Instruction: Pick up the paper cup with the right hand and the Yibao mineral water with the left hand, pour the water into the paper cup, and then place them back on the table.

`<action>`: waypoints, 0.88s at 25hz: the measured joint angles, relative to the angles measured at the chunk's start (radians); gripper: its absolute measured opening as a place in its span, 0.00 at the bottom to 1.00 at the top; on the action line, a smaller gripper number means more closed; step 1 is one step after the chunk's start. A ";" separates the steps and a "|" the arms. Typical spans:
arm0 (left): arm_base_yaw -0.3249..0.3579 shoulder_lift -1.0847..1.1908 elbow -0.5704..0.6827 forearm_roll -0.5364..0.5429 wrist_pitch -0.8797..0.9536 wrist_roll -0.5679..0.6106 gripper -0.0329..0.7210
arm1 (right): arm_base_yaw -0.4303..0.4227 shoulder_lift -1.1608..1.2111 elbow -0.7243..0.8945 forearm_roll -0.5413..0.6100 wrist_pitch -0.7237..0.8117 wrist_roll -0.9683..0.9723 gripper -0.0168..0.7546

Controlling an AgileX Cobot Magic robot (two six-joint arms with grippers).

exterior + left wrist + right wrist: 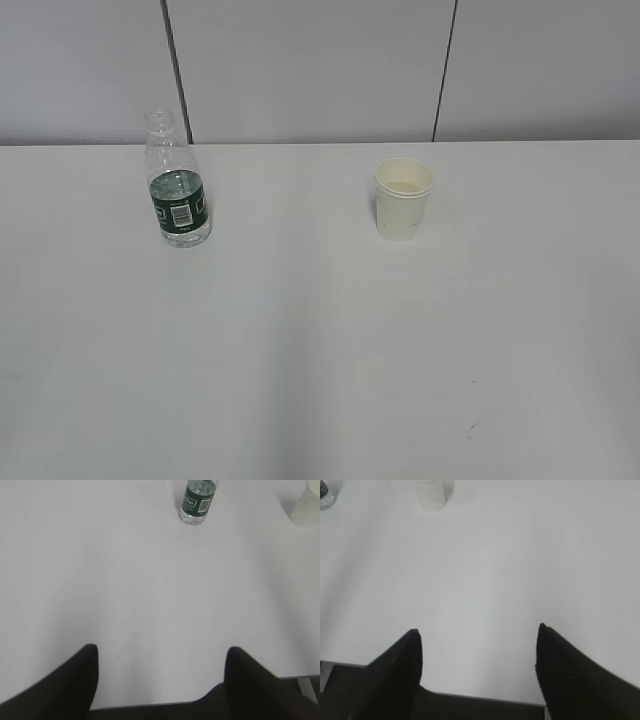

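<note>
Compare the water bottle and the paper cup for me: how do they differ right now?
The Yibao mineral water is taller than the paper cup. The bottle is clear plastic with a dark green label; the cup is plain opaque white. The bottle narrows to a small uncapped neck, while the cup widens to a broad rolled rim. The bottle stands left in the exterior view, the cup right. Both stand upright on the table, untouched by either gripper.

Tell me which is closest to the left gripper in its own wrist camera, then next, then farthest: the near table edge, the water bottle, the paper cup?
1. The table: its near edge lies right below the open left gripper.
2. The Yibao mineral water: far ahead, slightly right.
3. The paper cup: top right corner, a little farther off to the side.
</note>
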 joint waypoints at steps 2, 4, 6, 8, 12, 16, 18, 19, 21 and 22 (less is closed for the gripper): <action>0.000 -0.058 0.022 0.000 0.002 0.000 0.68 | 0.000 -0.059 0.019 0.000 -0.027 -0.004 0.74; 0.000 -0.081 0.046 0.000 0.007 0.000 0.68 | 0.000 -0.105 0.037 -0.002 -0.052 -0.005 0.74; 0.000 -0.084 0.068 0.000 0.009 0.002 0.68 | 0.000 -0.135 0.063 -0.002 -0.064 -0.008 0.74; 0.000 -0.084 0.087 0.000 0.009 0.010 0.68 | 0.000 -0.140 0.094 -0.002 -0.066 -0.008 0.74; 0.000 -0.085 0.112 0.000 -0.052 0.020 0.67 | 0.000 -0.140 0.147 0.000 -0.074 -0.013 0.74; 0.000 -0.085 0.124 -0.001 -0.098 0.023 0.67 | 0.000 -0.140 0.154 0.002 -0.078 -0.023 0.74; 0.000 -0.085 0.129 -0.005 -0.114 0.023 0.67 | 0.000 -0.140 0.156 0.002 -0.079 -0.024 0.74; 0.000 -0.085 0.137 -0.010 -0.132 0.023 0.67 | 0.000 -0.140 0.157 0.002 -0.080 -0.024 0.74; 0.000 -0.085 0.152 -0.022 -0.151 0.029 0.67 | 0.000 -0.140 0.157 0.002 -0.084 -0.025 0.74; 0.000 -0.085 0.155 -0.025 -0.155 0.032 0.67 | 0.000 -0.140 0.157 0.002 -0.084 -0.025 0.74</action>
